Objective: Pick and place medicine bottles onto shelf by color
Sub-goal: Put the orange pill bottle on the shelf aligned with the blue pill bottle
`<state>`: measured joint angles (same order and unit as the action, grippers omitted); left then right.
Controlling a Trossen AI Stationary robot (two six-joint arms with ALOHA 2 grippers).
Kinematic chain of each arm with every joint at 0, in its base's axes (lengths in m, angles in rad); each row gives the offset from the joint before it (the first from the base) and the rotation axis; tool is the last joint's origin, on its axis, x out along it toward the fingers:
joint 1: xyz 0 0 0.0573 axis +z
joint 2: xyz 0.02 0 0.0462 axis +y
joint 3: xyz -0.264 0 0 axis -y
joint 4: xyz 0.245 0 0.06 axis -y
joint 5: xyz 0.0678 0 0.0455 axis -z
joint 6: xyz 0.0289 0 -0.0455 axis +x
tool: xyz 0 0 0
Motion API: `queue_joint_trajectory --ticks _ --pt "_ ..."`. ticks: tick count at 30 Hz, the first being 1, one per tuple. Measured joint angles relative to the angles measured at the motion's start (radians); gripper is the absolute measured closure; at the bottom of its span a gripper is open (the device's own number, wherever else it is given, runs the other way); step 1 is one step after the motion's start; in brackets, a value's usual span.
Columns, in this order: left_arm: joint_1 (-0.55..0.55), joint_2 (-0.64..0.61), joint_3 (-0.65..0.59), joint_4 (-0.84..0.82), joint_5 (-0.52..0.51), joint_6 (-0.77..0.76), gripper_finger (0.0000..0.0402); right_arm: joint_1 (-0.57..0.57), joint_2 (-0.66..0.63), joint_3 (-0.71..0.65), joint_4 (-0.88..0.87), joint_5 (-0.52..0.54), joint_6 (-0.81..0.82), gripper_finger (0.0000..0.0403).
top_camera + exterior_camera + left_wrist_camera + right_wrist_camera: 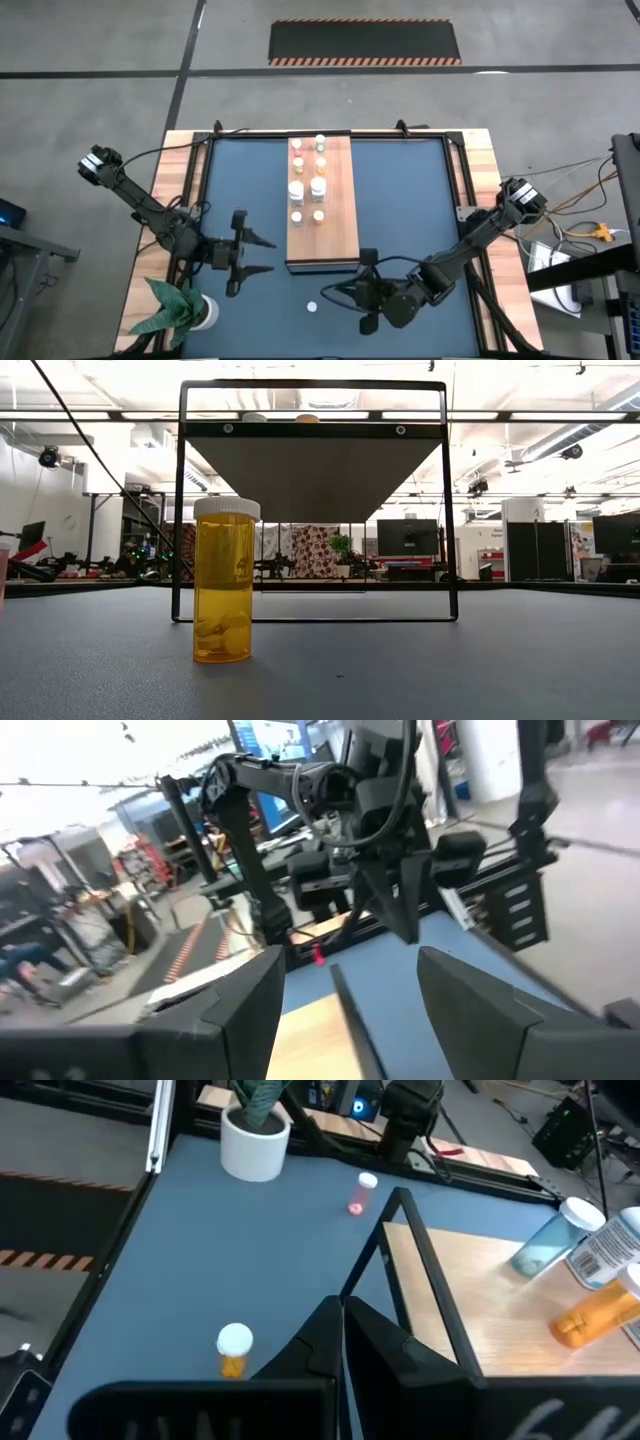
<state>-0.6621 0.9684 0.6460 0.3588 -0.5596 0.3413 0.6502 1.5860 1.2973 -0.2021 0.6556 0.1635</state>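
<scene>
The light-brown shelf (pixel 335 215) runs down the middle of the dark mat. Several small bottles (pixel 308 178) stand on its far half in two rows. An orange bottle with a white cap (pixel 312 307) stands upright on the mat just off the shelf's near end, and it also shows in the low view (pixel 223 580) and the right wrist view (pixel 233 1350). A pink bottle (pixel 360 1192) sits on the mat beside the shelf's corner. My left gripper (pixel 262 255) hovers open left of the shelf's near end. My right gripper (pixel 335 292) is shut, right of the orange bottle, holding nothing.
A white pot with a green plant (pixel 190 310) stands at the mat's near left corner. The right wrist view shows a blue bottle (pixel 545 1245), a white labelled one (pixel 610 1245) and an orange one (pixel 595 1315) on the shelf. A wooden rim (pixel 485 180) frames the mat.
</scene>
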Motion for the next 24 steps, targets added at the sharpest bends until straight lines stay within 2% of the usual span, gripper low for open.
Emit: queue_joint_trajectory --ticks 9,14,20,24 --pt "0.000 0.002 0.000 -0.001 0.009 -0.186 0.0189 0.000 0.000 -0.013 0.002 0.001 -0.052 0.0394" --pt "-0.008 0.004 0.001 -0.044 0.011 -0.354 0.0189 0.000 0.000 -0.017 -0.001 -0.001 -0.060 0.0394" --pt "-0.008 0.006 0.032 -0.296 0.008 -0.672 0.0189 0.000 0.000 -0.040 -0.002 -0.002 -0.073 0.0394" --pt "-0.006 0.018 0.074 -0.641 0.009 -1.008 0.0189 0.000 0.000 -0.054 -0.003 -0.001 -0.070 0.0394"
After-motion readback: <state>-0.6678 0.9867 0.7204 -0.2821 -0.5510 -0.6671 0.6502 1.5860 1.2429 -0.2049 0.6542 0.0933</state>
